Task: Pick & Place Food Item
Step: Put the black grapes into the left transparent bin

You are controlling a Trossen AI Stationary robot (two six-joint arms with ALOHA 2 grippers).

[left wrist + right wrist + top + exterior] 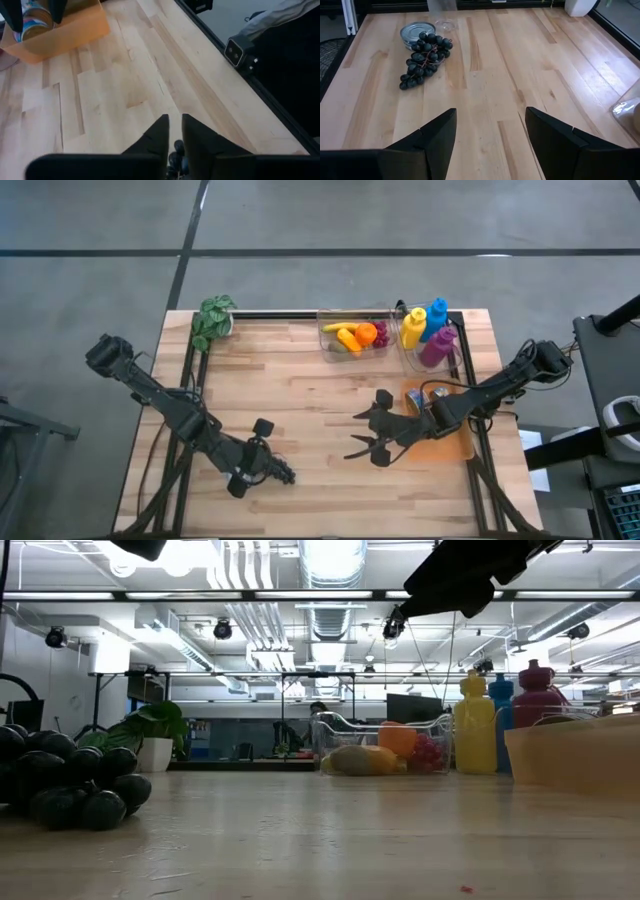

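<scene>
A bunch of dark grapes (pixel 425 57) lies on its side on the wooden table, near the front edge (pixel 70 780). My left gripper (pixel 174 120) hangs above the bunch (pixel 281 473). Only a narrow gap separates its fingertips, and nothing is between them. A few grapes (pixel 176 150) show below, between the fingers. Neither the low view nor the right wrist view shows a finger on the bunch. My right gripper (pixel 490 125) stands partly open over the table's middle (pixel 358 435). It faces the grapes from the right and holds nothing.
A silver tin (pixel 418 32) stands just beyond the grapes. An orange box (pixel 440 435) holding a can sits behind my right gripper. At the far edge are a clear bin of fruit (pixel 355 335), a bin of coloured bottles (pixel 430 330) and a potted plant (pixel 213 320).
</scene>
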